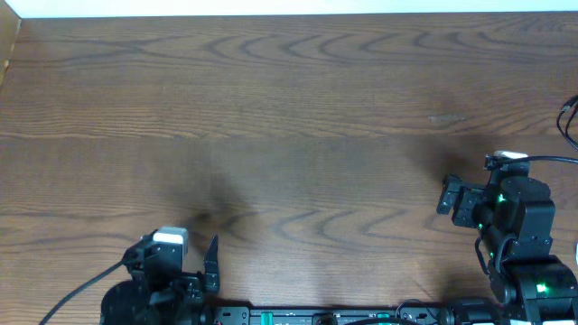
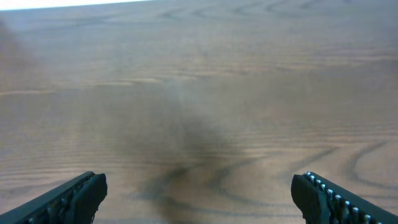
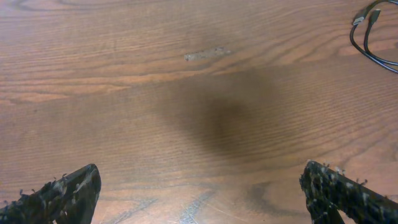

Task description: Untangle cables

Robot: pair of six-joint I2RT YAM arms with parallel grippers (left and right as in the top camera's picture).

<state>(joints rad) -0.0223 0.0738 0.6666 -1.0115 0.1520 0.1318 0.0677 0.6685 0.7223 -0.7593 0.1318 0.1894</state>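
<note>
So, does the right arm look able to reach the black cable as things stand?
Probably yes: the black cable lies ahead-right of the open right tool on the table, with nothing in between.

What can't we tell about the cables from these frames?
- black cable: in the right wrist view the top-right frame edge cuts it off, so only a loop and two plug ends show. Plug type is too small to tell.
- Same cable, overhead: only a sliver shows at the right edge.
- white cable: it appears in no view, so its position is unknown.
- Tangled or not: cannot tell, as too little cable is in frame.
</note>
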